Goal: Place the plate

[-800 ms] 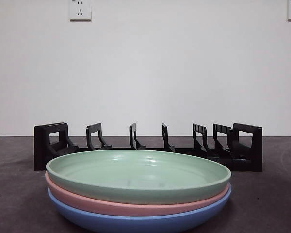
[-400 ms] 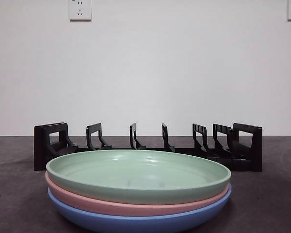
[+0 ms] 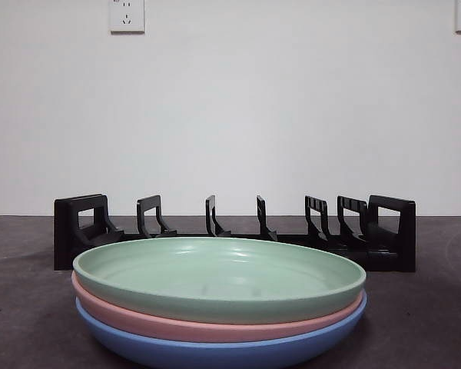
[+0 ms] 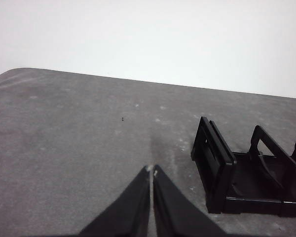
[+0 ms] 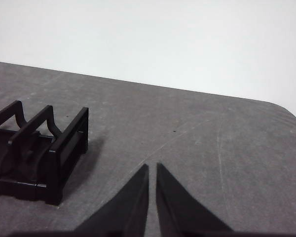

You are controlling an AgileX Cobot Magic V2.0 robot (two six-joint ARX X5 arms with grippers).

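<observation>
Nearest the front camera, a pale green shallow plate (image 3: 219, 277) is sitting on top of a pink plate (image 3: 207, 327), which is resting on a blue plate (image 3: 215, 352), all stacked on the dark grey table (image 3: 23, 307). Just behind them, a black slotted plastic rack (image 3: 234, 231) is standing empty. Farther out, the left gripper (image 4: 151, 170) is hovering off the rack's left end with jaws nearly pressed together, holding nothing; the right gripper (image 5: 152, 167) is mirroring it off the right end. Lifting the green plate by its thin rim is risking a slip, or dragging the pink one along. Open table is lying beyond both rack ends.
</observation>
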